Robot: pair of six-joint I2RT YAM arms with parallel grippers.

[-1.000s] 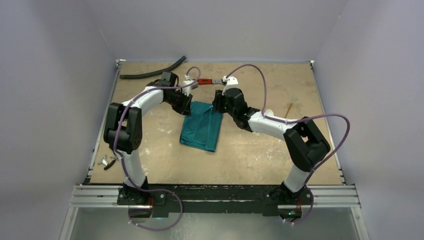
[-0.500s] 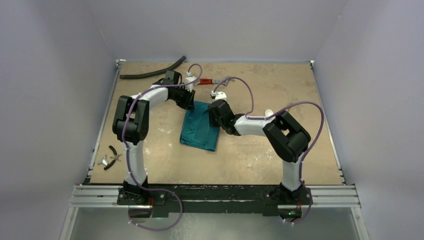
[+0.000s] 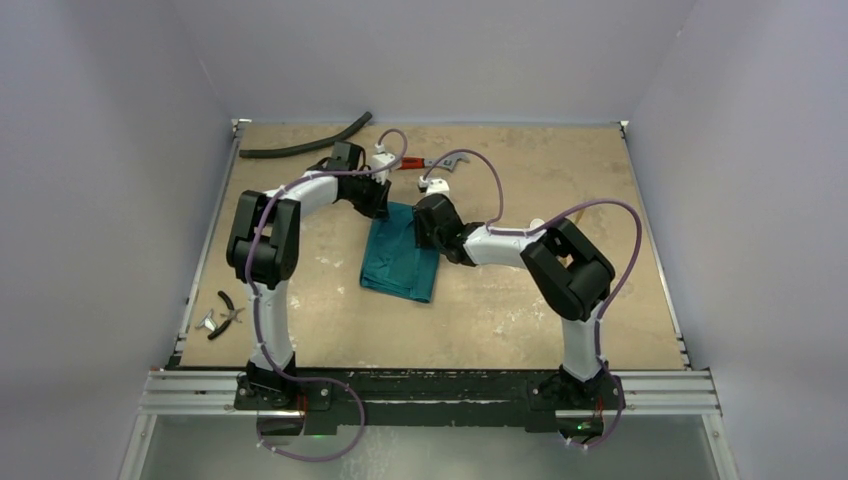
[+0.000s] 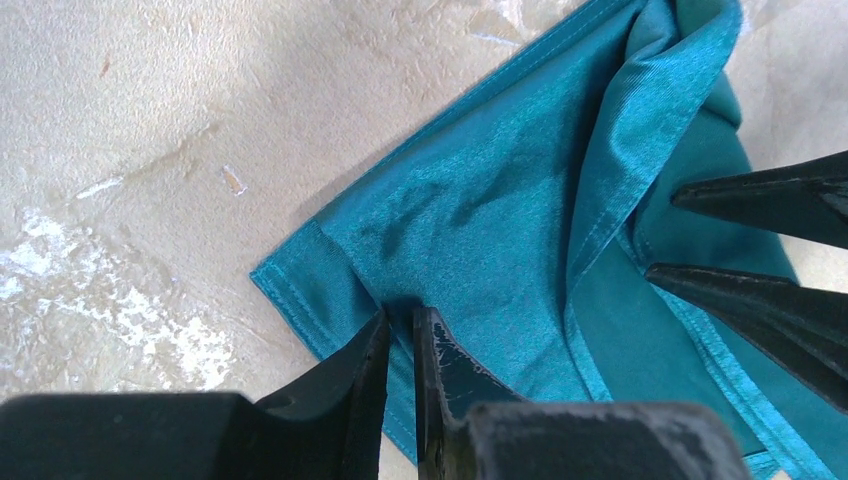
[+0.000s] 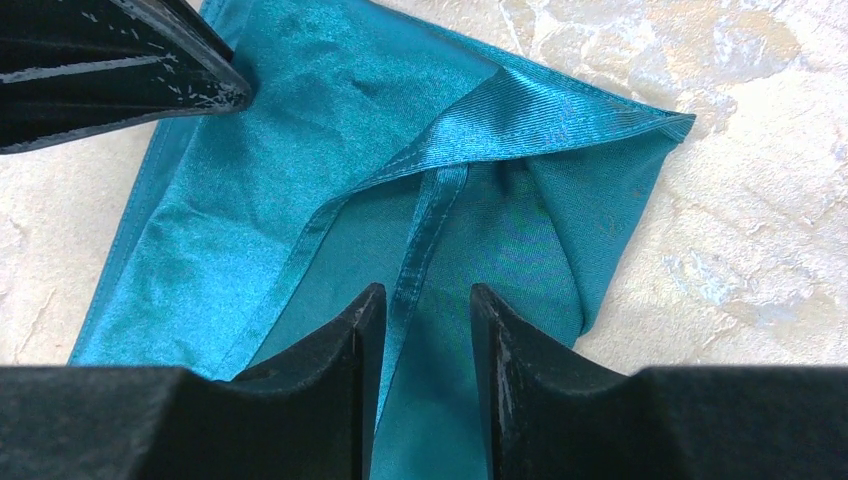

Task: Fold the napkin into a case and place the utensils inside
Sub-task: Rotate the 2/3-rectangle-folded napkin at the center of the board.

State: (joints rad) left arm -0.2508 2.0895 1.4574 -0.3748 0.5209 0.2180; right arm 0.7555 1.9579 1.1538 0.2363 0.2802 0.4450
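Folding step. Left gripper (image 4: 400, 345), jaws pinching the napkin (image 4: 520, 210) corner; right gripper (image 5: 425, 320), jaws half-open astride its hem, should probably close next.

This is a robotics lab test cell. A left arm (image 3: 262, 250) and a right arm (image 3: 565, 275) are bolted to an aluminium rail (image 3: 670, 390) at the near edge of a worn tan tabletop (image 3: 500, 310). Plain pale-grey walls (image 3: 120, 200) box it in. Purple cables (image 3: 600, 204) loop off the arms. A black hose (image 3: 300, 148), a red-handled wrench (image 3: 410, 162) and pliers (image 3: 228, 308) lie about.
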